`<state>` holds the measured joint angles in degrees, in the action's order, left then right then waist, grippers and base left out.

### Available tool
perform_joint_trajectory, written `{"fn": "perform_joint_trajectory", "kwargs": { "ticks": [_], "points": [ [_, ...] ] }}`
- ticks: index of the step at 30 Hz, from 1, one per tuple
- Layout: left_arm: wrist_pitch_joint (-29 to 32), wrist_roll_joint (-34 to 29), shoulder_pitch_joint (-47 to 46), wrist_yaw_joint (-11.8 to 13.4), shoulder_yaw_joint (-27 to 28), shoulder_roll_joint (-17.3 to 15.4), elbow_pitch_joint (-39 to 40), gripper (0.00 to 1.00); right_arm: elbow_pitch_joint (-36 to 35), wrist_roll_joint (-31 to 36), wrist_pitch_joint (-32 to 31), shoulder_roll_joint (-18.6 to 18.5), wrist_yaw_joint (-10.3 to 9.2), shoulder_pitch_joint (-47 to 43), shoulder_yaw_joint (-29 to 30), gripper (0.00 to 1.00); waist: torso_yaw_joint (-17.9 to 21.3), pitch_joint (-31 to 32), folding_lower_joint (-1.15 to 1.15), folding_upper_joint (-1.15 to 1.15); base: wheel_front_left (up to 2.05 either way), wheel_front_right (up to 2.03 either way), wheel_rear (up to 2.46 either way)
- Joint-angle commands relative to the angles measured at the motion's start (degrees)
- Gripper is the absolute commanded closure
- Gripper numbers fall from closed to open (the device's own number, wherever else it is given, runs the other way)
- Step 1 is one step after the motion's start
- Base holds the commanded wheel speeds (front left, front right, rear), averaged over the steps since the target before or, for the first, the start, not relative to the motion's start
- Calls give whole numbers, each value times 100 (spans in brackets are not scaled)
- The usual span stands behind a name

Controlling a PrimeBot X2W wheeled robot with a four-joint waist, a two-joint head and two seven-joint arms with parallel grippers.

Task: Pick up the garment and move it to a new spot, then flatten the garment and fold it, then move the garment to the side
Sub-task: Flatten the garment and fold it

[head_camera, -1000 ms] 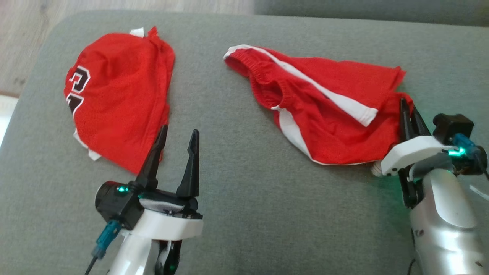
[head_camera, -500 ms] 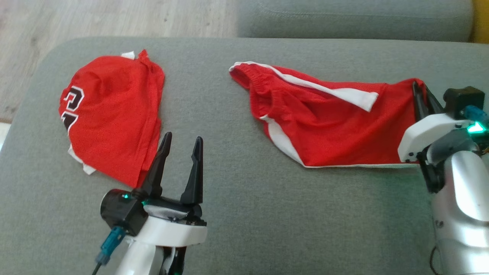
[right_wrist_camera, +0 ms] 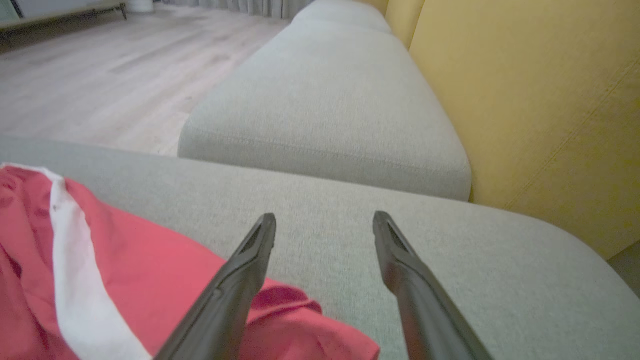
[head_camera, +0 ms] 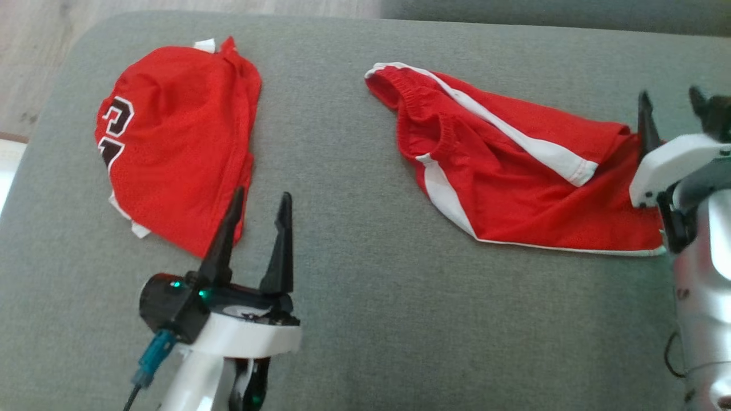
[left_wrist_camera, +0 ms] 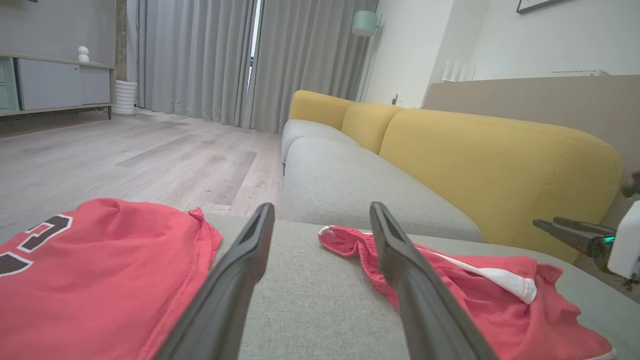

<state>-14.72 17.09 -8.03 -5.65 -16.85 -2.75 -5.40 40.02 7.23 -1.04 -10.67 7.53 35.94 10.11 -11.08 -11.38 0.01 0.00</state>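
Lying toward 2 o'clock on the grey cushion (head_camera: pixel 365 319), the shorts (head_camera: pixel 514 188) stretch from 10 o'clock to 4 o'clock. They look pulled long to begin the flattening, though folds remain across the middle. The right gripper (head_camera: pixel 669 94) stands at their 3 o'clock edge, fingers apart and holding nothing. One finger sits over red cloth and the other over bare cushion, so the shorts appear set down at their spot. The left gripper (head_camera: pixel 262 194) hangs at 7 o'clock, also spread and empty, probably waiting its turn. Its tips are just beside the jersey (head_camera: pixel 177 142), which lies bunched at 10 o'clock, well apart from the shorts. Count: two red garments (one shorts, one jersey) and two grippers.
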Motion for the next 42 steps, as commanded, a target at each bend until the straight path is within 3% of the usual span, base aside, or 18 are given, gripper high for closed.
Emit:
{"fn": "perform_joint_trajectory", "kwargs": {
  "ticks": [1, 9, 22, 28, 35, 42],
  "points": [
    [-28, -52, -197, -22, 234, -12, 188, 0, -193, 39, 279, 110, -4, 167, -44, 0, 102, 37, -1, 0, 0, 0, 0],
    [-28, -128, -89, -48, 476, -12, 253, 0, -916, -414, 1414, 608, -4, -410, -349, 0, 685, 305, -1, 0, 0, 0, 0],
    [-28, -151, 90, -101, 645, -12, 292, 0, -2751, -1387, 1601, 777, -4, -2530, -991, 0, 1374, 475, -1, 0, 0, 0, 0],
    [-28, -189, 168, -124, 720, -12, 205, 0, -2851, -1315, 1602, 778, -4, -2863, -1241, 0, 1539, 434, -1, 0, 0, 0, 0],
    [-28, -337, 38, -161, 767, -12, 121, 0, -2990, -1357, 1603, 779, -4, -2655, -1102, 0, 1702, 220, -1, 0, 0, 0, 0],
    [-28, -712, -537, -181, 2, -327, -297, 0, -3026, -1532, 1603, 779, -4, -2583, -1156, 0, 1816, -82, -1, 0, 0, 0, 0]
  ]
}}
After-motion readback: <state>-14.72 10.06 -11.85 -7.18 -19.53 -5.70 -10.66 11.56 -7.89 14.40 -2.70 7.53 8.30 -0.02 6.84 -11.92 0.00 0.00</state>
